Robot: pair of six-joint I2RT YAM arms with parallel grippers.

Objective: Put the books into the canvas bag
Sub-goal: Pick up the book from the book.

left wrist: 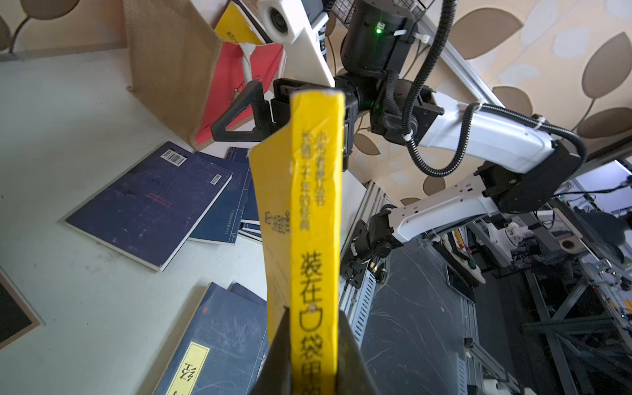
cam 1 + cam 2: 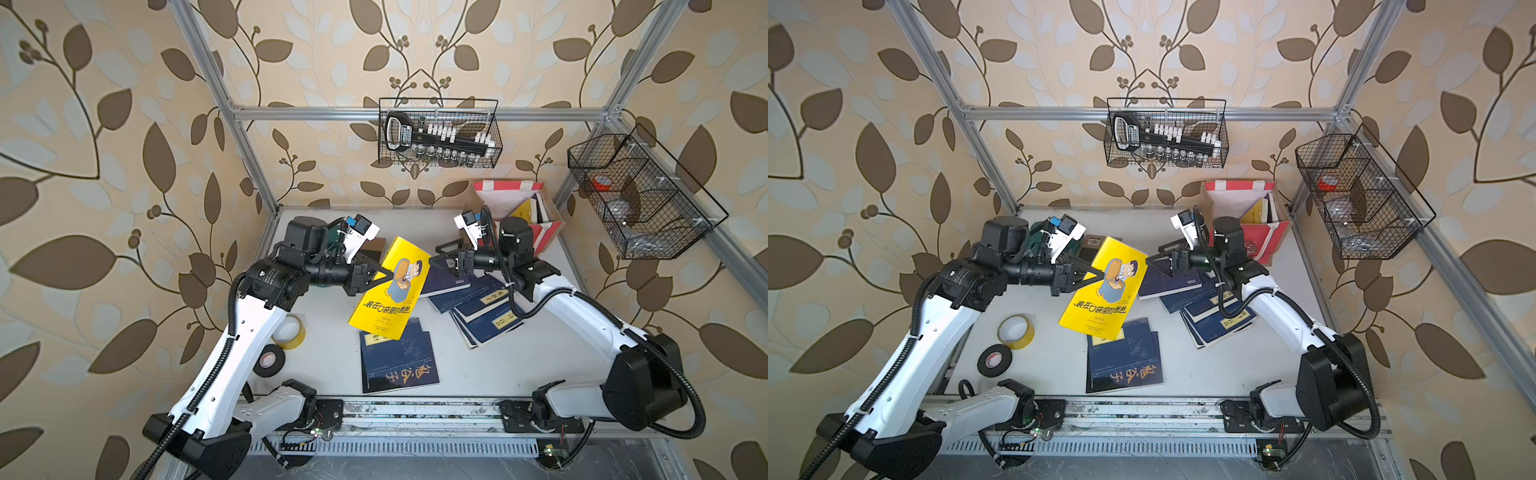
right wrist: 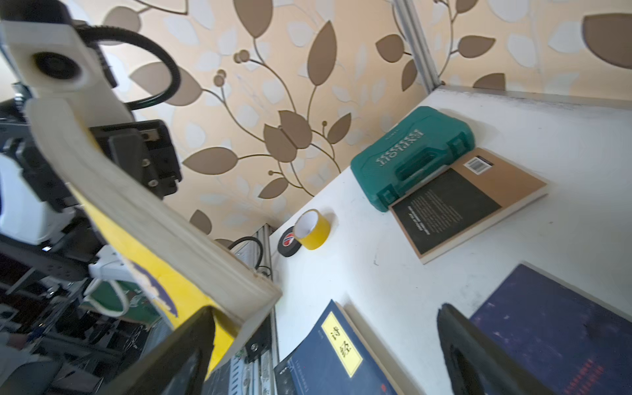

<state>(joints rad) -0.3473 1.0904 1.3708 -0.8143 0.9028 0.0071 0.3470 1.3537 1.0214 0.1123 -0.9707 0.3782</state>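
Gripping the yellow book with left gripper, I must feed its 2 o'clock edge deep into released right gripper.

The table holds navy books, yellow tape, black tape, a green case and the canvas bag.

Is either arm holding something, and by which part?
The left gripper pinches the yellow book by its spine edge, lifted up. The right gripper is open, holding nothing.
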